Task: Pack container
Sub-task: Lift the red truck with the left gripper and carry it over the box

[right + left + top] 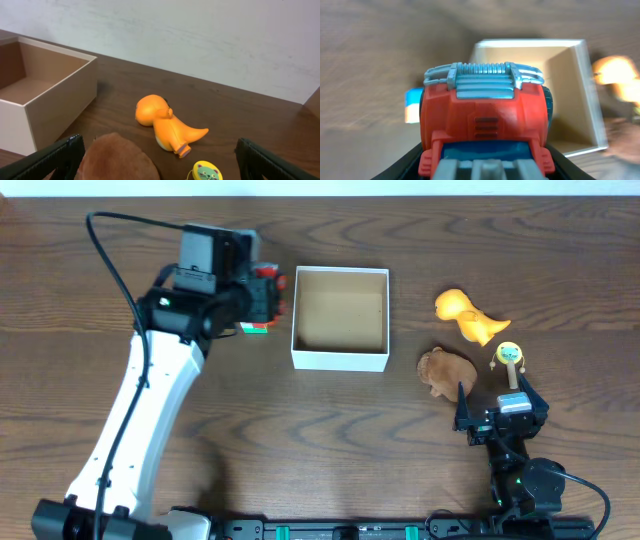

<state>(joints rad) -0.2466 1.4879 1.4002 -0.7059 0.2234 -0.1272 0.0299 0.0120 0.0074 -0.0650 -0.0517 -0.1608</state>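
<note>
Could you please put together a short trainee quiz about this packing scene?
1. True or false: the box already holds a toy.
2. How many toys lie on the table to the right of the box in the overhead view?
3. Which arm's fingers grip the red toy? A. left B. right
Key: 1. False; it is empty. 2. Three: orange dinosaur, brown animal, small yellow toy. 3. A, the left fingers; the right fingers stand open, empty.

readable text: none | labels, brands: none legible | numbers, signs: none legible in any view
</note>
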